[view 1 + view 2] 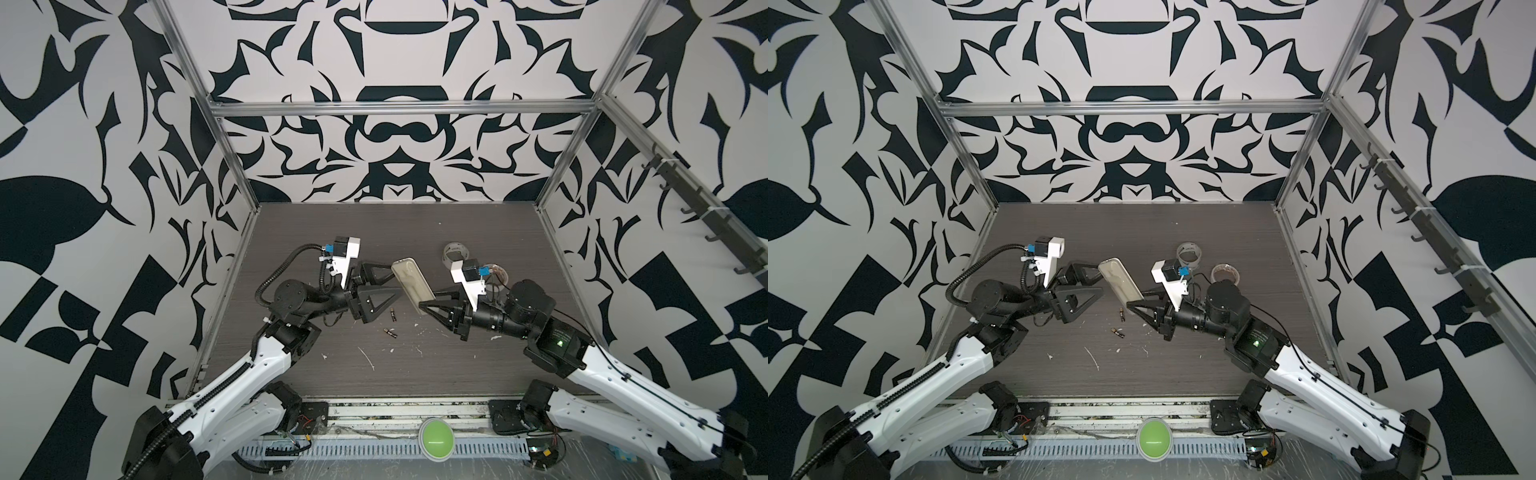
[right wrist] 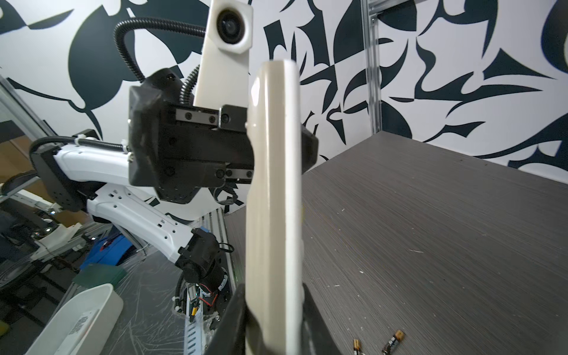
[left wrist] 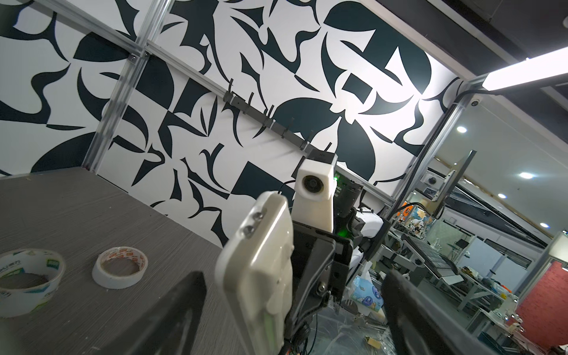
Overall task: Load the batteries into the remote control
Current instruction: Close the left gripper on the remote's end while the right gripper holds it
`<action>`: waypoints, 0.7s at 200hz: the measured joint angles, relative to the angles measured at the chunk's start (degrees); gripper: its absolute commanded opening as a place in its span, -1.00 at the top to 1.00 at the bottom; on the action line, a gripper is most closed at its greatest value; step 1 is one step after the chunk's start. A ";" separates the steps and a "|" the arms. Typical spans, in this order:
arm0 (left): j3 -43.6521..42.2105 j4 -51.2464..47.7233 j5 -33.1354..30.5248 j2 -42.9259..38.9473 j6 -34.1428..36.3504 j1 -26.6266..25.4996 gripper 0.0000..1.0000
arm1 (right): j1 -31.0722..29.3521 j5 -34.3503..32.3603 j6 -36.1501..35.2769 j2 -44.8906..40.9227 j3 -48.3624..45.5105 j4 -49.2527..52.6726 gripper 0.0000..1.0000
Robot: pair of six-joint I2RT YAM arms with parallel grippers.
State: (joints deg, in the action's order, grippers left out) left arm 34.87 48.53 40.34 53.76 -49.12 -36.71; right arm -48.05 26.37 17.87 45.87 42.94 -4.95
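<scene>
- Remote control (image 1: 412, 286), a slim white rectangular plastic handset, is lifted above the dark grey wood-grain table (image 1: 332, 249), tilted, with its pale back turned up; the right gripper (image 1: 428, 302) is clamped on its near end only.
- The left gripper (image 1: 395, 279) has its jaws wide apart, one on each side of the far half of the remote control; in the left wrist view neither of its black fingers (image 3: 181, 310) seems to touch it.
- A hold at one end leaves a long lever; if the left jaws close off-centre, I think the smooth shell may twist or slide out of the right pincer.
- The batteries (image 1: 392, 314), two small dark cylinders with gold ends, lie on the table just below the handset, near each other but apart; a dropped handset could strike them, and they would roll easily, perhaps out of reach.
- The battery door looks closed, though I cannot be sure; pulling at it against a weak hold could tip the whole handset.
- A clear tape roll (image 3: 27, 276) and a white tape roll (image 3: 120, 266) lie behind the right wrist; a wide swing of that arm could knock them.
</scene>
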 measured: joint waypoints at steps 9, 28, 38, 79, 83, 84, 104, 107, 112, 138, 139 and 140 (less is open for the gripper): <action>0.00 0.52 0.09 0.26 -0.20 0.00 -0.79 | 0.00 0.90 0.15 0.37 0.00 -0.52 1.00; 0.00 1.46 0.63 0.59 -0.48 0.00 -0.72 | 0.00 2.51 0.48 1.14 0.00 -1.53 1.00; 0.02 1.95 0.90 0.72 -0.63 0.00 -0.66 | 0.00 3.19 0.70 1.51 0.00 -2.08 1.00; 0.02 4.79 1.42 1.99 -1.44 0.00 -0.44 | 0.00 4.81 1.64 2.12 0.00 -4.20 1.00; 0.02 5.07 1.46 2.16 -1.49 0.00 -0.43 | 0.00 4.94 1.73 2.12 0.00 -4.26 1.00; 0.02 5.14 1.49 2.21 -1.53 0.00 -0.42 | 0.00 4.96 1.73 2.12 0.00 -4.28 1.00; 0.02 6.69 1.60 3.02 -2.16 0.00 -0.32 | 0.00 5.53 1.79 2.16 0.00 -4.66 1.00; 0.02 6.82 1.60 3.10 -2.10 0.00 -0.31 | 0.00 5.62 1.81 2.19 0.00 -4.74 1.00; 0.02 7.19 1.68 3.30 -2.34 0.00 -0.29 | 0.00 5.68 1.84 2.21 0.00 -4.81 1.00; 0.02 9.40 1.79 4.17 -3.06 0.00 -0.21 | 0.00 6.21 1.99 2.23 0.00 -4.94 1.00; 0.04 9.53 1.81 4.22 -3.19 0.00 -0.20 | 0.00 6.23 1.99 2.23 0.00 -4.94 1.00; 0.02 9.60 1.81 4.24 -3.19 0.00 -0.20 | 0.00 6.25 2.01 2.23 0.00 -4.96 1.00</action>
State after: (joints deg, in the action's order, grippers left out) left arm 34.89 58.13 42.15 58.00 -52.31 -36.71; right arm -48.05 32.62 19.88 48.10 42.94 -9.91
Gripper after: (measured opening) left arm 0.615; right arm 0.253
